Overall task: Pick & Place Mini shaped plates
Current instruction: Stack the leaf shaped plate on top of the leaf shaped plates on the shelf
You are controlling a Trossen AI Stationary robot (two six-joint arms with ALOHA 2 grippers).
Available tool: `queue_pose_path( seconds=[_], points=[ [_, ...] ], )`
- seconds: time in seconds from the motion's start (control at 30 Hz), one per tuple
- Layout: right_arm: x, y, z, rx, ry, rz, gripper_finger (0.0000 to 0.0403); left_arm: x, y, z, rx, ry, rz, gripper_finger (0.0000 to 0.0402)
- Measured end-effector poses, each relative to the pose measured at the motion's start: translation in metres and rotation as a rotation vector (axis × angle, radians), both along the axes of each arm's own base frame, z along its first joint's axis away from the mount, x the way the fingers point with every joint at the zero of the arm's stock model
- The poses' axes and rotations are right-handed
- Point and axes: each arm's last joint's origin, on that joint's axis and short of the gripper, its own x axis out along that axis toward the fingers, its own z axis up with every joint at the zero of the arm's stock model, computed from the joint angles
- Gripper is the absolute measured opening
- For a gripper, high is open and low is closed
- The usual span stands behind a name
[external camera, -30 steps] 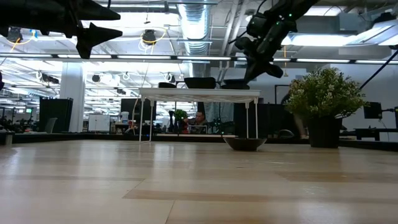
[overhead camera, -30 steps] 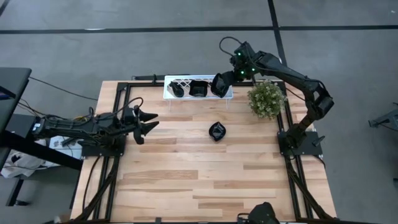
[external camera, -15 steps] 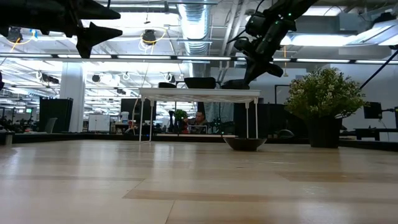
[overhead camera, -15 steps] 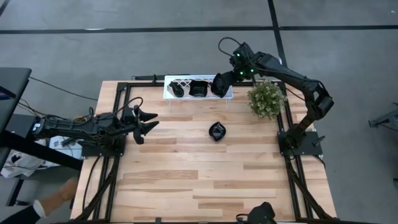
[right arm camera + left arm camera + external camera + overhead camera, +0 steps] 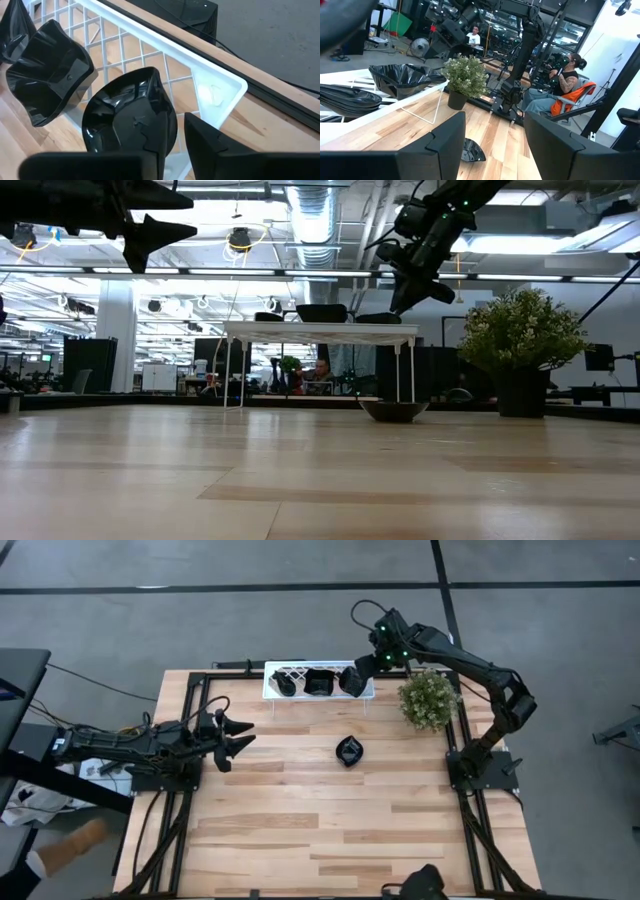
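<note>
A large open workroom with ceiling ducts, strip lights and further workstations is being seen beyond the desk (image 5: 330, 810), whose pale wooden planks are being bordered by a black frame; seated people are being shown in the background of the low and left wrist views, and a shoe (image 5: 75, 838) is being seen on the grey floor past the desk's left edge. A white lattice rack (image 5: 290, 692) on thin legs is being kept at the far edge of the desk, with a potted plant (image 5: 429, 700) standing just beside its right end. The right gripper (image 5: 362, 668) is being held over that right end, its jaws slightly spread beside the rim of a rounded mini shaped plate (image 5: 132, 122) that is lying on the lattice; whether the fingers are touching the plate cannot be told. Two more black plates (image 5: 319, 682) are being carried on the rack to the left of it, and a single plate (image 5: 349, 751) is lying on the bare planks in front of the rack, well apart from both arms. The left gripper (image 5: 240, 734) is being held above the desk's left side with its jaws spread and empty. The near half of the desk is being left as open planks.
</note>
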Motion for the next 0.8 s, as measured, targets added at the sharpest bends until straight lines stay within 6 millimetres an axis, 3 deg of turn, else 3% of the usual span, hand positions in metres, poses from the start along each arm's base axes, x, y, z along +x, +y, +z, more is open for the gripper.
queue_pose_path(
  seconds=[0.13,0.33,0.6,0.8],
  points=[
    [-0.004,0.0,0.004,0.004,0.005,0.012,0.0066,0.0,0.0,0.0,0.0,0.0,-0.001,0.0204],
    [-0.013,0.017,0.034,-0.031,-0.016,0.065,0.0066,0.0,0.0,0.0,-0.001,0.0,-0.011,0.0204],
    [-0.018,0.087,0.065,-0.023,-0.041,0.224,0.0057,0.0,-0.001,0.0,0.001,0.001,-0.018,0.0204],
    [-0.01,0.137,0.065,0.072,-0.035,0.308,0.0056,0.0,-0.001,0.0,0.002,0.001,-0.018,0.0204]
  ],
)
